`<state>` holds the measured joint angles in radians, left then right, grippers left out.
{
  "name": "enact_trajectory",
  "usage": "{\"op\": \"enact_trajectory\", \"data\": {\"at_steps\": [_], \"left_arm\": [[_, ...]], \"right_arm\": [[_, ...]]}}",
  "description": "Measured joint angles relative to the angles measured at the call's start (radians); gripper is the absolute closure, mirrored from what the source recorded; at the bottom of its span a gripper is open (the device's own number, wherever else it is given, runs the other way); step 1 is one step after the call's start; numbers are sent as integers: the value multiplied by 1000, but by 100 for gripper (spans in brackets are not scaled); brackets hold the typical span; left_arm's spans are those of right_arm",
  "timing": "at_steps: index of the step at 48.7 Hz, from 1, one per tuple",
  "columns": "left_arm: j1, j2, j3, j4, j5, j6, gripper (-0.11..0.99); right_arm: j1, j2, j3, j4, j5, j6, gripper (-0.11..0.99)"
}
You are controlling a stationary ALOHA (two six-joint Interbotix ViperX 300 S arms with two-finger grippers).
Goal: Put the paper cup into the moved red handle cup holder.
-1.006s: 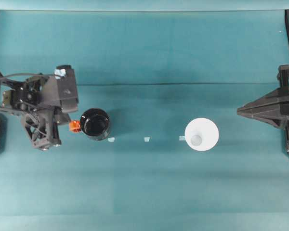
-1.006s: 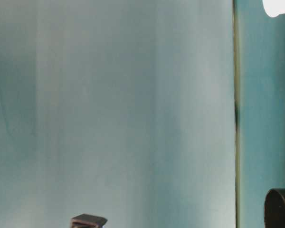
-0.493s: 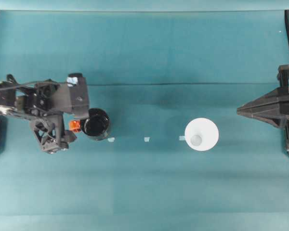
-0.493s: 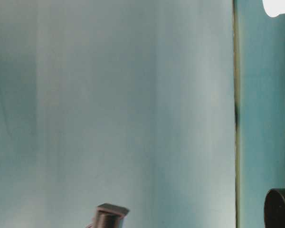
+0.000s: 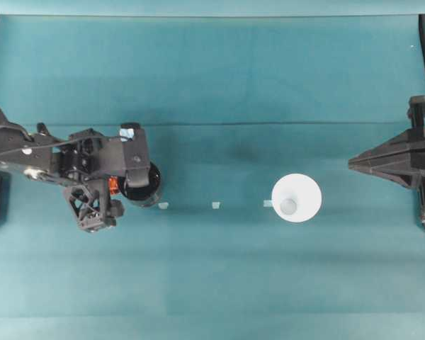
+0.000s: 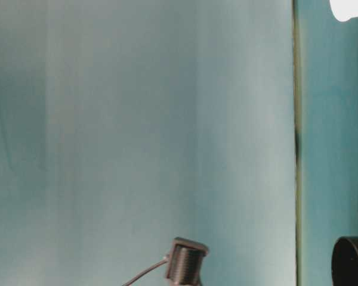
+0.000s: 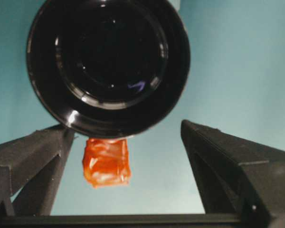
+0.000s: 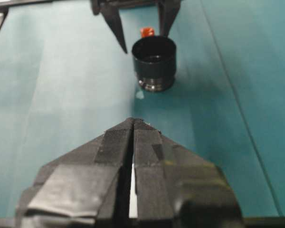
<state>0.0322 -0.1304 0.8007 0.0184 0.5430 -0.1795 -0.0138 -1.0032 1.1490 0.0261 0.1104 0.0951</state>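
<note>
The teal table point(image 5: 219, 283) spreads wide under both arms. At about nine o'clock on it, seen from above, the left gripper point(image 5: 125, 193) sits low over the red handle cup holder point(image 5: 143, 185), its fingers point(image 7: 28, 156) spread wide to either side of the small red-orange tab; in the left wrist view one finger looks to touch the holder's black rim while the other stands clear of it. At three o'clock, at the table's edge, the right gripper point(image 5: 351, 163) points inward with its two fingers pressed together, nothing between them. The paper cup point(image 5: 296, 198) stands upright between centre and three o'clock, well apart from the holder and from both grippers. Three small pale tape marks point(image 5: 215, 205) lie in a row between holder and cup.
</note>
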Motion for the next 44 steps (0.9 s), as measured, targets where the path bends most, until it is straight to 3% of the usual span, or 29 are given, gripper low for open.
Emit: {"op": "enact_trajectory", "data": {"at_steps": [11, 16, 20, 28, 44], "left_arm": [[0, 5, 6, -2, -2, 0, -4], [-2, 5, 6, -2, -2, 0, 4], [-2, 5, 6, -2, -2, -2, 18], [-2, 5, 6, 0, 0, -2, 60], [-12, 0, -3, -2, 0, 11, 60]], "right_arm": [[2, 0, 0, -2, 0, 0, 97], [0, 0, 0, 0, 0, 0, 97], [0, 0, 0, 0, 0, 0, 97], [2, 0, 0, 0, 2, 0, 97], [0, 0, 0, 0, 0, 0, 97]]}}
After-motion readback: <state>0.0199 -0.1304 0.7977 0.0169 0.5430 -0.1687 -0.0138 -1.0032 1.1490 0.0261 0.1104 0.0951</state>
